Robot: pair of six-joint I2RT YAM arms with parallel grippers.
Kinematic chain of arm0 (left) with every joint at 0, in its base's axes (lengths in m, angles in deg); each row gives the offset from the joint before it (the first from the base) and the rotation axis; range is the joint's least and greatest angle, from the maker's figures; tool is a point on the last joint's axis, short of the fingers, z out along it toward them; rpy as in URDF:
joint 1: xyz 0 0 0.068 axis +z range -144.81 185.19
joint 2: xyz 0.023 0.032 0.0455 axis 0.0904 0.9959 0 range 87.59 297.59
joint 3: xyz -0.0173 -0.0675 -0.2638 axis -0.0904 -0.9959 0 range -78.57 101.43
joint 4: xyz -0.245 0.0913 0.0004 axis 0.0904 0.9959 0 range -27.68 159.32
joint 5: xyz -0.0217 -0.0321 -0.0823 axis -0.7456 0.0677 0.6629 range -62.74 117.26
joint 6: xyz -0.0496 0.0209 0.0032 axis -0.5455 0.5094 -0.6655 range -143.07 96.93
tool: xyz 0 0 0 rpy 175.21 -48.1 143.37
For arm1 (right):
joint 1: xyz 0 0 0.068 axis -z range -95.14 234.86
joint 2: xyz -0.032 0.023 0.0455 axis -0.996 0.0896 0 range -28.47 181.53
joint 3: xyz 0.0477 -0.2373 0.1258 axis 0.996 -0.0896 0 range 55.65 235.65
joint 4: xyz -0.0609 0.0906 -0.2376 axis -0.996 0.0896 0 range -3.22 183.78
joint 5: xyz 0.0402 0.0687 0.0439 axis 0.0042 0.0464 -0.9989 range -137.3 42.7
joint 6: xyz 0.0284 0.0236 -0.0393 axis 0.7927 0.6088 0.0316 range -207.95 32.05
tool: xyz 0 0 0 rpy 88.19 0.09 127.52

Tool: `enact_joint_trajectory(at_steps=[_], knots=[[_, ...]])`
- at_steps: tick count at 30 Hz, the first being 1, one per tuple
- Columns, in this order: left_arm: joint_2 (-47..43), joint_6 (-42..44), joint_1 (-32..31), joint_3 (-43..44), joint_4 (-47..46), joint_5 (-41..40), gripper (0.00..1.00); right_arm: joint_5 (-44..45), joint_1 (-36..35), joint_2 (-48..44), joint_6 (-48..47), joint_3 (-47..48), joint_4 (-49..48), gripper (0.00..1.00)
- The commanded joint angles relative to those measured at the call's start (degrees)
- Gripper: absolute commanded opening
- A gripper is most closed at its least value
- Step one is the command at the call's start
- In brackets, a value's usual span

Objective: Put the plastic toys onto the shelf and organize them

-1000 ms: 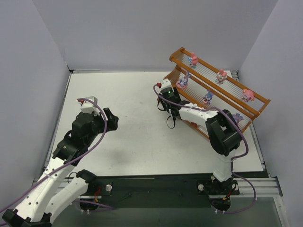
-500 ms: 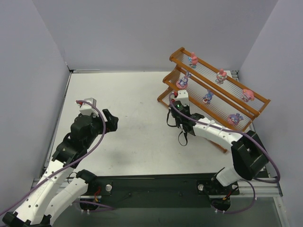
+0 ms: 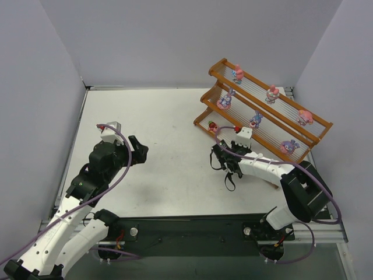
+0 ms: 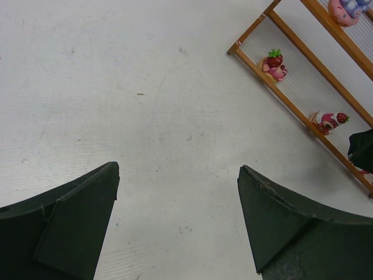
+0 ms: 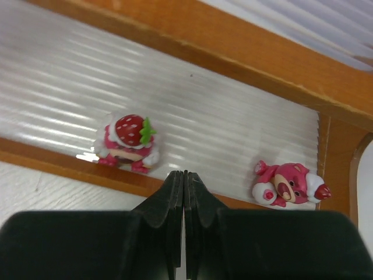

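Observation:
The shelf [image 3: 266, 114] stands at the back right, orange-brown with three stepped tiers. Pink and blue-purple plastic toys [image 3: 272, 93] sit on the top and middle tiers. On the bottom tier stand two strawberry-topped toys [image 5: 129, 143] [image 4: 274, 61] [image 3: 213, 126] and a pink bear toy [image 5: 288, 184] [image 4: 326, 119] [image 3: 237, 129]. My right gripper [image 5: 185, 174] [image 3: 224, 146] is shut and holds nothing, its tips at that tier's front rail between two of these toys. My left gripper [image 4: 178, 169] [image 3: 140, 150] hangs wide open over bare table at the left.
Grey walls close in the white table [image 3: 163, 122] on three sides. The black base rail [image 3: 192, 230] runs along the near edge. A purple cable loops beside the right wrist [image 3: 230, 182]. The right forearm [image 3: 265, 168] lies in front of the shelf's near end.
The right gripper has closed from part open to shut and drawn back from the shelf's left end toward the near right. Three red-pink toys now show on the bottom tier. The left arm barely moved.

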Motion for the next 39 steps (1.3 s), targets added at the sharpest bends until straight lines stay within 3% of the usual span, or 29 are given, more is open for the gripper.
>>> enact_joint_trajectory(at_steps=[1,11,18,22,39], knots=[[-0.55,-0.21,-0.26,0.37,-2.55,0.49,0.93,8.34,1.08,-1.62,10.82,-1.6,4.85,0.0],[-1.17,-0.21,-0.26,-0.42,-2.64,-0.22,0.93,8.16,2.49,-5.76,33.48,-7.23,10.73,0.0],[-1.34,-0.03,-0.35,-0.77,-2.55,-0.39,0.93,9.13,2.84,-1.98,52.99,-4.07,26.45,0.0],[-1.17,0.23,-0.62,-0.68,-2.47,-0.66,0.93,11.24,3.11,-1.71,60.8,-4.42,28.66,0.0],[-1.17,2.25,-3.08,0.28,-2.11,-3.38,0.93,9.4,5.3,-1.45,81.21,-4.51,40.09,0.0]])
